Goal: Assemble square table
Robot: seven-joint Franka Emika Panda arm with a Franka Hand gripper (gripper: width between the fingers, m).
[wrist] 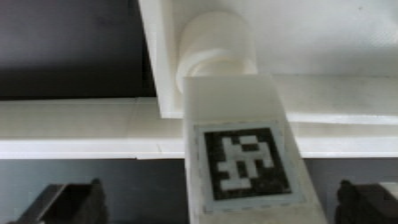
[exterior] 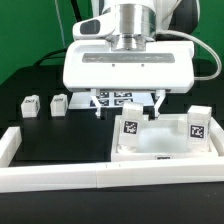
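The white square tabletop (exterior: 165,148) lies at the exterior view's right, rim up. Two tagged white legs stand in its corners, one near the middle (exterior: 130,128) and one at the right (exterior: 197,125). Two loose legs (exterior: 30,104) (exterior: 58,102) lie on the black table at the left. My gripper (exterior: 128,112) hangs open just above the nearer standing leg. In the wrist view that leg (wrist: 240,150) rises from a rounded corner socket (wrist: 214,50) of the tabletop (wrist: 329,60). It is between my dark fingertips (wrist: 71,200), which stand wide apart and do not touch it.
The marker board (exterior: 120,97) lies behind the gripper. White border wall bars run along the front (exterior: 100,178) and the left (exterior: 10,148) of the work area.
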